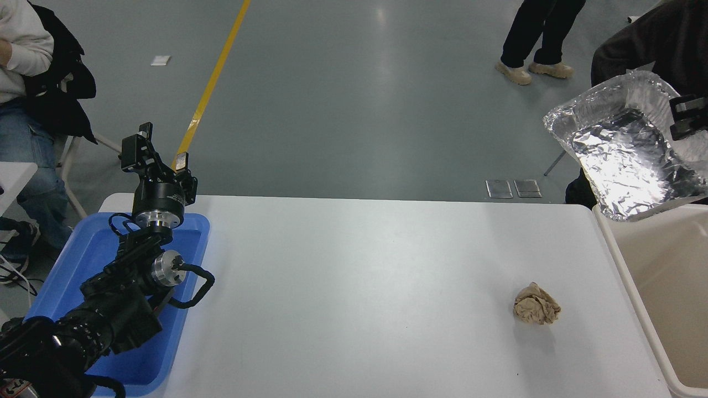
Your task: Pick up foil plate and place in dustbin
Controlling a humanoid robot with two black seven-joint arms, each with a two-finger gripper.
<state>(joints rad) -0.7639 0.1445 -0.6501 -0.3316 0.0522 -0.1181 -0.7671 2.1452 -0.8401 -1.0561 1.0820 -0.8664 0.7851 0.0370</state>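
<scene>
Near left: left arm [83, 326] parked over a blue tray [63, 276] at the table's left edge, left gripper [156, 159] raised past the tray's far rim, fingers apart, nothing between them.

Near right: crumpled brown paper ball [536, 310] lying alone on the white table [359, 293], well apart from everything else on it.

Right edge: beige bin [625, 276] standing just beside the table's right end, open top facing up, only its left rim and part of the inner wall in view.

Above the bin's far left corner: foil plate [625, 160], shiny and crinkled, held clear of the table and tilted so that its hollow faces the camera; lower edge overlapping the bin's far rim in this view, contact with the rim not discernible.

Far right edge: right gripper [687, 117], mostly cut off by the picture's border, clamped on the plate's right rim.

Far side: gray floor with a yellow line [213, 88] running away from the table; a seated person [27, 83] at far left; the legs of a standing person [534, 38] at far right; a third person in dark clothing [647, 50] behind the plate.
</scene>
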